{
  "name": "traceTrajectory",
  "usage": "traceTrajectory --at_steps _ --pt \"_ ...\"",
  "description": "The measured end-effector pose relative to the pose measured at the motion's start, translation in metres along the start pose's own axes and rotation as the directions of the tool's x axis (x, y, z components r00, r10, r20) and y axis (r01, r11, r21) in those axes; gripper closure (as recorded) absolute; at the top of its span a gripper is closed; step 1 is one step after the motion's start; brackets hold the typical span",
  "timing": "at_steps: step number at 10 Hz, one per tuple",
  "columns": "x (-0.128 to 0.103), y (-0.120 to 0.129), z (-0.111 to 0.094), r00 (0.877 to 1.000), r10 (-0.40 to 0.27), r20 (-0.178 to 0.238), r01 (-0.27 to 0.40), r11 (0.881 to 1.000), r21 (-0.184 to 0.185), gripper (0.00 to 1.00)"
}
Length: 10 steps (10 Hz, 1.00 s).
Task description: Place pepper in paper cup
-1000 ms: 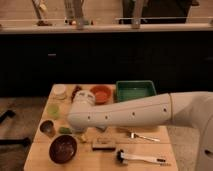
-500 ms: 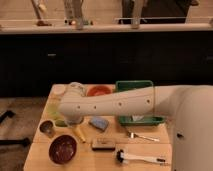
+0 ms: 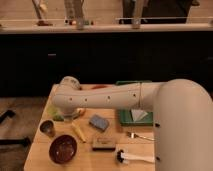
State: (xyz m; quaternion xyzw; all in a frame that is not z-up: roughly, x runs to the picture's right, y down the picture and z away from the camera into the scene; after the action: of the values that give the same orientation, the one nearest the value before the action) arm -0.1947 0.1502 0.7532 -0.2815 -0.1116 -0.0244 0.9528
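Pepper is not plainly visible: a green patch (image 3: 56, 116) peeks from under the arm's (image 3: 107, 97) rounded end, left of centre, and I cannot tell if that is it. The arm has swung back and left over the surface (image 3: 39, 159), covering where the paper cup stood. The claw, hidden behind that end, is closed; on what, I cannot tell. Probably the carry to the cup is under way. A red bowl (image 3: 63, 148), dark cup (image 3: 47, 127) and yellow vegetable (image 3: 78, 131) sit lower left, a green tray (image 3: 131, 118) right. Dark cabinets (image 3: 100, 55) stand behind.
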Motion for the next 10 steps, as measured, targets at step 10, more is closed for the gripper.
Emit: traceTrajectory --at_steps 10 --pt "-0.006 -0.014 -0.002 1.0 -0.011 -0.016 0.012 1.0 0.024 1.0"
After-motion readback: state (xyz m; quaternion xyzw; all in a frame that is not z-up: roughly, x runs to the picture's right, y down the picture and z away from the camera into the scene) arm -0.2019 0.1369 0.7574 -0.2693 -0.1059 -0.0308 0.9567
